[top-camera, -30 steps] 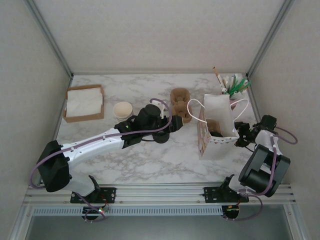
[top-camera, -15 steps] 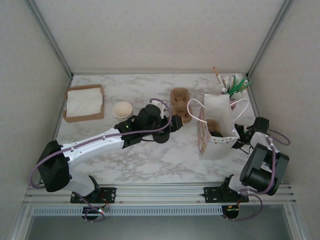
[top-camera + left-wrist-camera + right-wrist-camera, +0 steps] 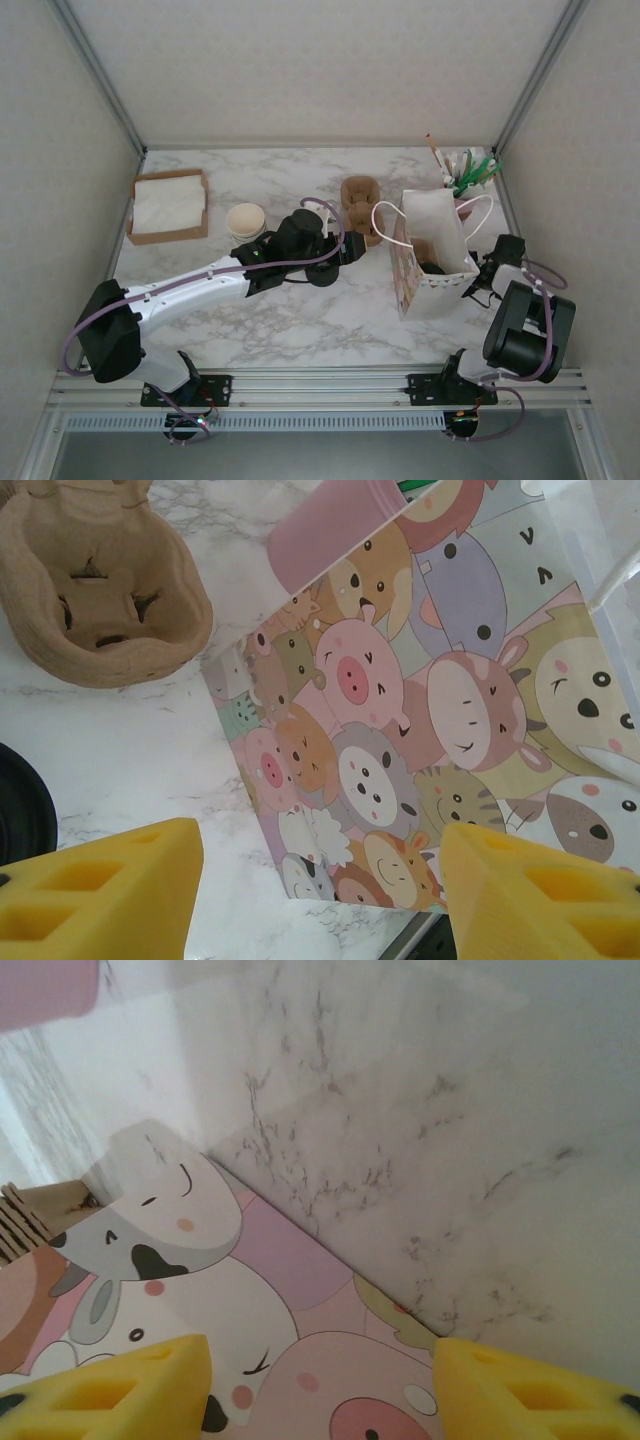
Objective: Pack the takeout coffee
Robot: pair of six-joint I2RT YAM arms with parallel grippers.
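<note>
Left gripper (image 3: 318, 840), spread and empty mid-frame, faces the bag (image 3: 400, 720); the takeout coffee (image 3: 433, 268) looks light, crushable, best gripped mid-wall.

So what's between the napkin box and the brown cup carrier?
Seen from the top camera, a stack of cream cups beside the napkin box, then the left arm nearer the carrier.

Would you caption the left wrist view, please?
Left gripper open, facing the cartoon-animal bag beside a pulp cup carrier.
</note>
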